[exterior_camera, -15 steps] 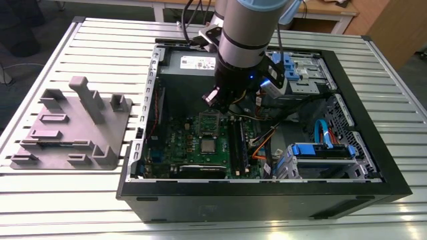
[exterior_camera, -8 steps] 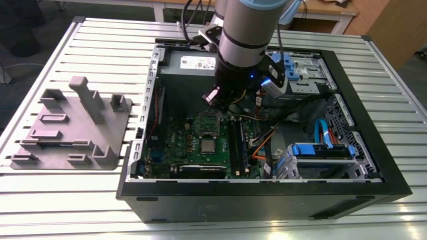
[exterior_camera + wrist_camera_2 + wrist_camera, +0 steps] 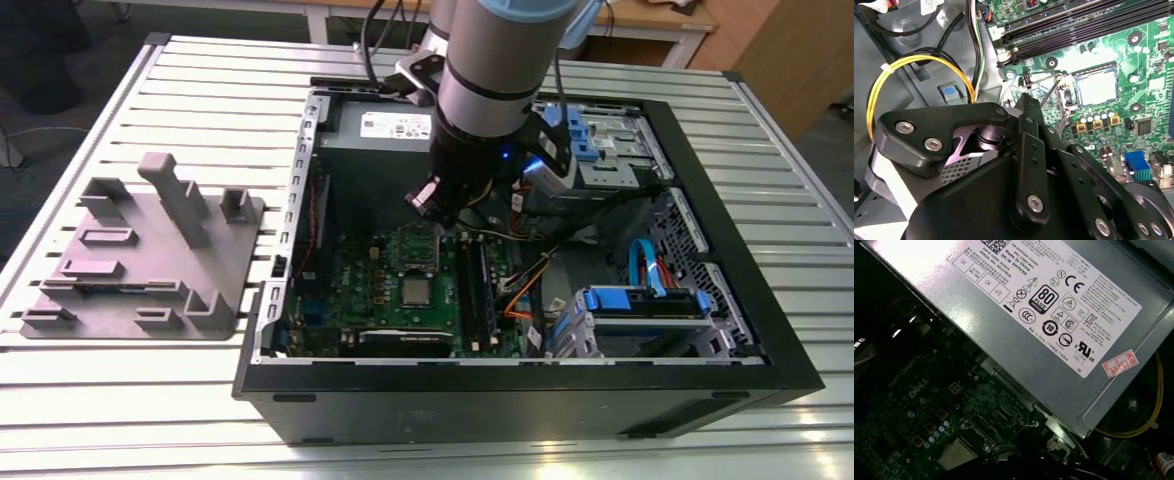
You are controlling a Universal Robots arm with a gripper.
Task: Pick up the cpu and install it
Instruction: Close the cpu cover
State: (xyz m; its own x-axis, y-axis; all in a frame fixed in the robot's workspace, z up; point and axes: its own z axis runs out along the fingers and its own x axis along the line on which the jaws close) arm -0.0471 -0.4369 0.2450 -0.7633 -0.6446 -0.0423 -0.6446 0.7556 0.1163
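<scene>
The circuit board (image 3: 400, 290) was green, its chip (image 3: 416, 291) pale silver-grey. A grey plastic tray (image 3: 140, 260) sat on white slats (image 3: 200, 90). Drive brackets (image 3: 641, 300) were blue, one cable (image 3: 924, 62) yellow.

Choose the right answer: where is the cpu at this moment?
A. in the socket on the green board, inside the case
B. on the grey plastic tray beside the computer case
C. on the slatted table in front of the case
A: in the exterior view the cpu lies as a pale square in the socket on the green board, inside the case.
</scene>
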